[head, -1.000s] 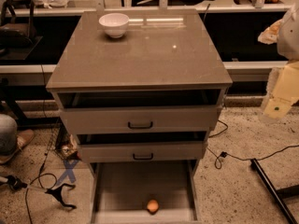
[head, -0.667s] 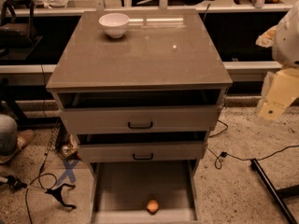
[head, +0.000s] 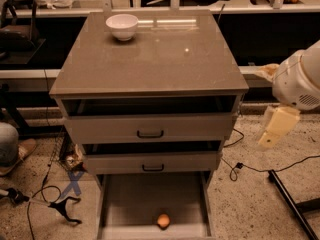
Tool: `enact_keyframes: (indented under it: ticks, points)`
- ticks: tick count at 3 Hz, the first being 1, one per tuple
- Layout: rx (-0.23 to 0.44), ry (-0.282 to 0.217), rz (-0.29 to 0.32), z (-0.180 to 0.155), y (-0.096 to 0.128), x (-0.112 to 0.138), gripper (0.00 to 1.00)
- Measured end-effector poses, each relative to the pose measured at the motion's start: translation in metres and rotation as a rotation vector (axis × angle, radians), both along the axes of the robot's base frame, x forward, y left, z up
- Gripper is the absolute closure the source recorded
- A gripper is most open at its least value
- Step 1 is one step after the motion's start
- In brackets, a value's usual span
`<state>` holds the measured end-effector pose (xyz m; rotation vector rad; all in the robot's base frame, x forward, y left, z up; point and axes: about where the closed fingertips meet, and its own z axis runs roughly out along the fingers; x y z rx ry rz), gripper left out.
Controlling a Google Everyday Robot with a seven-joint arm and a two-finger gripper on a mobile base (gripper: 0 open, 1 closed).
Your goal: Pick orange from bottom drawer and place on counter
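One orange [head: 163, 220]: on floor of open bottom drawer [head: 132, 199], near front edge. One white bowl [head: 122, 26]: back left of bench [head: 150, 64]. Gripper [head: 274, 131]: right of cabinet [head: 100, 129], clear of it; open, empty

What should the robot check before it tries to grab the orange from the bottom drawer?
1. Is the bottom drawer pulled open? Ok.
2. Can the orange be seen? Ok: it lies alone near the drawer's front edge.
3. Is the claw close to the orange? Not ok: it hangs out to the right of the counter, far from the fruit.
4. Is the way down free? Ok: the orange lies forward of the middle drawer front, with nothing over it.
5. Is there room on the counter? Ok: only the white bowl sits there, at the back left.
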<state>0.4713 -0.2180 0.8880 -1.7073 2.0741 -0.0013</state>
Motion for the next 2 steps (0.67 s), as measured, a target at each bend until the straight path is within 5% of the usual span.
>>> enact_keyframes:
  ticks: [1,2]
  points:
    - [0.126,0.011,0.102,-0.0507,0.0161,0.0119,0.0]
    - [0.13,0.011,0.1,-0.055,0.0144,0.0114,0.0]
